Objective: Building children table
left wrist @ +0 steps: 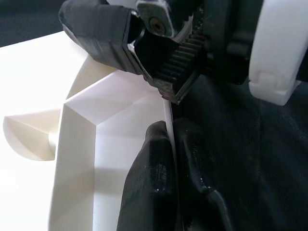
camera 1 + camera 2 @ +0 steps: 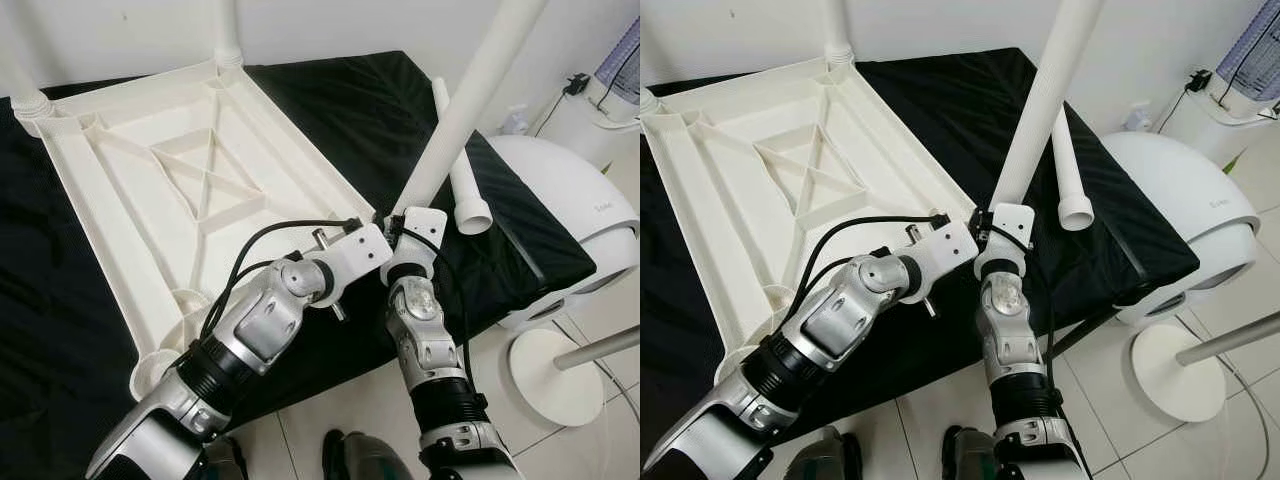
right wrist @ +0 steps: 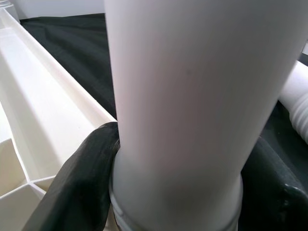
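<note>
One upturned white tabletop (image 2: 130, 190) on black cloth (image 2: 340, 110), rim pinched by left end effector (image 1: 168, 130), one leg (image 2: 470, 100) clasped upright by right end effector (image 3: 173, 192), one loose leg (image 2: 462, 180) just beyond, two legs fitted at far corners

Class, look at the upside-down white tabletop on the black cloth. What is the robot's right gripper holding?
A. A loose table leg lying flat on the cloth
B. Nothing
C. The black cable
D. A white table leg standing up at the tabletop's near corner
D: the right gripper has its black fingers around the base of the upright white table leg at the corner of the tabletop; the spare leg lies untouched on the cloth.
</note>
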You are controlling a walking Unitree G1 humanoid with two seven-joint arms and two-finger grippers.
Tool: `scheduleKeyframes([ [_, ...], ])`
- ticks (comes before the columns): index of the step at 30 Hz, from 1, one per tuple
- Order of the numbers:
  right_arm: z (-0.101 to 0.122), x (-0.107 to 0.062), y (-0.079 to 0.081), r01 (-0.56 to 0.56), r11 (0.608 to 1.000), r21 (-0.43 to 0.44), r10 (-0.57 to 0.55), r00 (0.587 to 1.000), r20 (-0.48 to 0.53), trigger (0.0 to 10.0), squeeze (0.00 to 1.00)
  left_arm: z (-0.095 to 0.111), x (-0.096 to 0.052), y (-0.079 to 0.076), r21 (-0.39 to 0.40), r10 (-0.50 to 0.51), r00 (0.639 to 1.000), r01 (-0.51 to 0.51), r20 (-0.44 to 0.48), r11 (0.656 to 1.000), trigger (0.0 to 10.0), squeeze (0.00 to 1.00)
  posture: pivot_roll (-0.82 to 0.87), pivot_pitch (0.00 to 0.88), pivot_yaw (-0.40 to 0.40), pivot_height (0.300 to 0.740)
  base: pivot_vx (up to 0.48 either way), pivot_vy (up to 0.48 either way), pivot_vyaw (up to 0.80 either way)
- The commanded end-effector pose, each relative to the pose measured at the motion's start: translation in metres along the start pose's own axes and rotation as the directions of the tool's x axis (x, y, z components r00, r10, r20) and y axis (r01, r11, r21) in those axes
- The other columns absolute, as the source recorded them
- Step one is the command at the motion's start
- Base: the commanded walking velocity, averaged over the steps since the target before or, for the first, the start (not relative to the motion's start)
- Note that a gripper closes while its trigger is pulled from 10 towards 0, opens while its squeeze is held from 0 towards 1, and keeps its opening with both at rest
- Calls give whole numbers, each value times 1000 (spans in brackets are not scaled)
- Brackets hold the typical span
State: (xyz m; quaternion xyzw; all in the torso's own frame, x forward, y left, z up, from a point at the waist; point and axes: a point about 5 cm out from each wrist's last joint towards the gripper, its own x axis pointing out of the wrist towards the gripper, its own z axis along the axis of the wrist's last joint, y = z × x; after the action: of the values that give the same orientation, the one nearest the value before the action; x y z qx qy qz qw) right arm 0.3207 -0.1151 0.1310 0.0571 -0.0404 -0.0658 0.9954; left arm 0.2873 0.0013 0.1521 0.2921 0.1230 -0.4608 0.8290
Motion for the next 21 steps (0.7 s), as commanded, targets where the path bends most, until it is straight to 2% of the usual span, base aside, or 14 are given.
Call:
scheduleKeyframes([
  [1, -7, 0, -25, 130, 991, -7, -131, 991, -39, 10000, 980, -3, 4, -22, 12, -126, 992, 126, -12, 992, 10000, 0, -26, 111, -41, 740, 0, 0, 0],
  [13, -8, -8, -30, 68, 996, -59, -70, 997, -22, 10000, 1000, -2, 5, -23, 15, -126, 992, 126, -10, 992, 10000, 0, -28, 103, -44, 740, 0, 0, 0],
  [14, -9, -9, -29, 8, 999, -32, -9, 1000, -28, 10000, 486, -3, 5, -23, 14, -126, 992, 126, -10, 992, 10000, 0, -26, 101, -46, 740, 0, 0, 0],
  [16, -9, -10, -28, -35, 999, -13, 34, 999, -31, 10000, 486, -3, 5, -23, 14, -126, 992, 126, -10, 992, 10000, 0, -26, 101, -46, 740, 0, 0, 0],
  [17, -8, -13, -24, -150, 989, -10, 150, 988, -27, 10000, 0, -3, 5, -23, 14, -125, 992, 125, -11, 992, 10000, 0, -26, 99, -46, 740, 0, 0, 0],
  [18, -7, -15, -23, -204, 979, 1, 204, 979, -25, 10000, 0, -3, 5, -23, 14, -124, 992, 125, -11, 992, 10000, 0, -30, 98, -45, 740, 0, 0, 0],
  [21, -6, -16, -22, -239, 971, 11, 239, 971, -23, 10000, 0, -3, 5, -23, 15, -124, 992, 124, -11, 992, 10000, 0, -30, 98, -45, 740, 0, 0, 0],
])
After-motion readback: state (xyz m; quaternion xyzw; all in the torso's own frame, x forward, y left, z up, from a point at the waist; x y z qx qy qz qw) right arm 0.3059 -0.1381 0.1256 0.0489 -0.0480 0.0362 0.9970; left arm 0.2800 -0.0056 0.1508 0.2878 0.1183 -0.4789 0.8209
